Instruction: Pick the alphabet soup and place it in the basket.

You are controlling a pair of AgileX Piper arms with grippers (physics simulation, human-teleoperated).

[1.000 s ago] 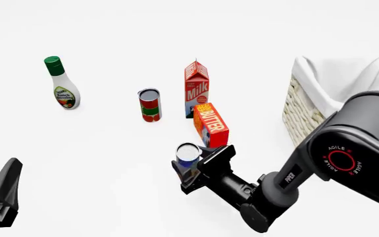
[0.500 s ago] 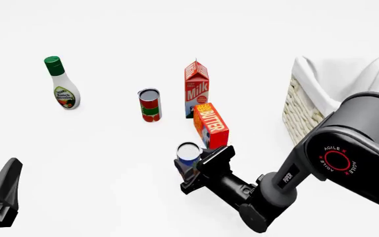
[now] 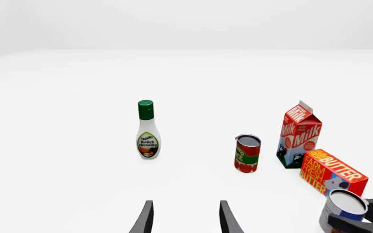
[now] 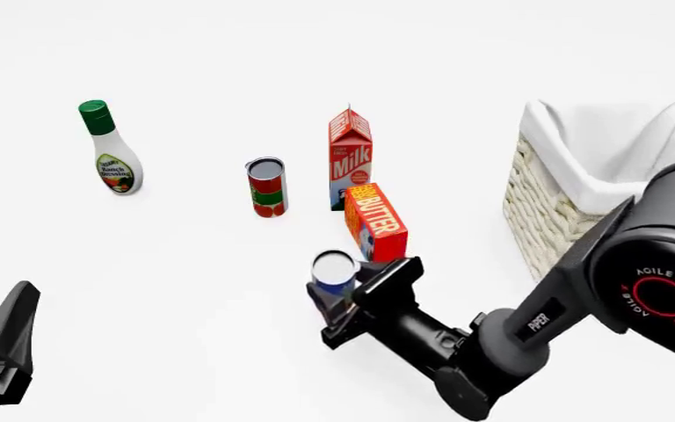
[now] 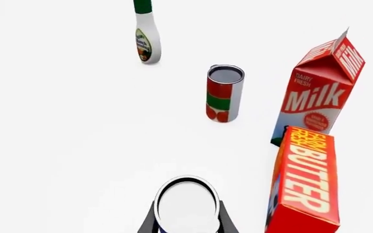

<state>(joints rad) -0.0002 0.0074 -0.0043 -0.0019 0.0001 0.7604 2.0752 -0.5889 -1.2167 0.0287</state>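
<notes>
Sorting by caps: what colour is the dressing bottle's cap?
Green; the dressing bottle cap shows best in the front view.

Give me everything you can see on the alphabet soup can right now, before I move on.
The alphabet soup can is a small upright cylinder with a silver-white top and a blue upper label; its lower part is hidden. It sits between the jaws of the right gripper, whose fingers flank its sides in the right wrist view. The butter box stands close beside it; contact between them cannot be judged. Whether the can is lifted off the table cannot be told. The basket lies farther to the right.
</notes>
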